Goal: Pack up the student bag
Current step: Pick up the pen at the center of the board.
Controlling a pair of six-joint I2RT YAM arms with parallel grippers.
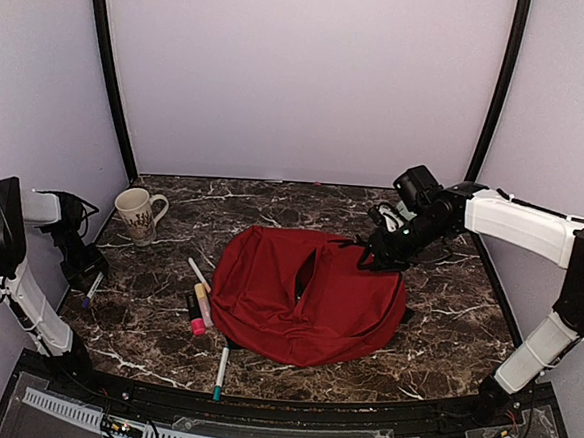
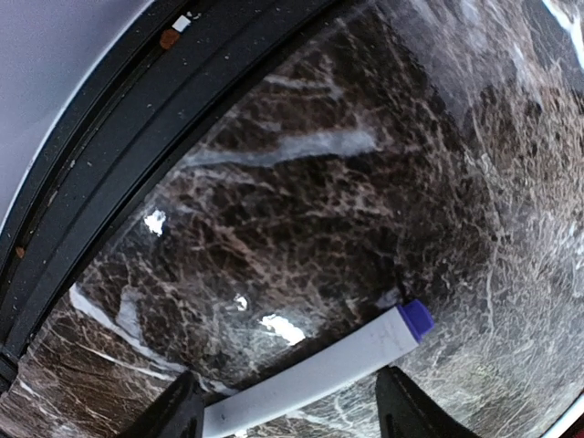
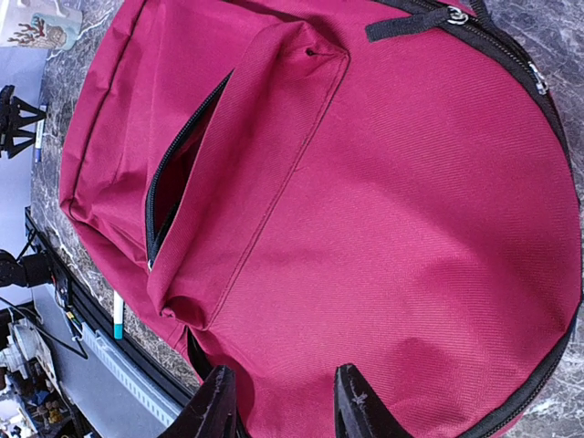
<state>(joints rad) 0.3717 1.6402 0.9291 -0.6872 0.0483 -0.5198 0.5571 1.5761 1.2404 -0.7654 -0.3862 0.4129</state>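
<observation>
Over by the left edge, left gripper [image 2: 292, 408] straddles a purple-capped marker [image 2: 319, 370], jaws wide for pickup; right gripper [image 3: 283, 403] hovers parted at the student bag [image 3: 411, 228].

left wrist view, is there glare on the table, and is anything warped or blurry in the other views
Left wrist: white glints on the marble table, whose edge bows from lens distortion; the pen is sharp. Right wrist: the red bag is evenly lit and crisp. Top external: even light, no glare, slightly soft.
</observation>
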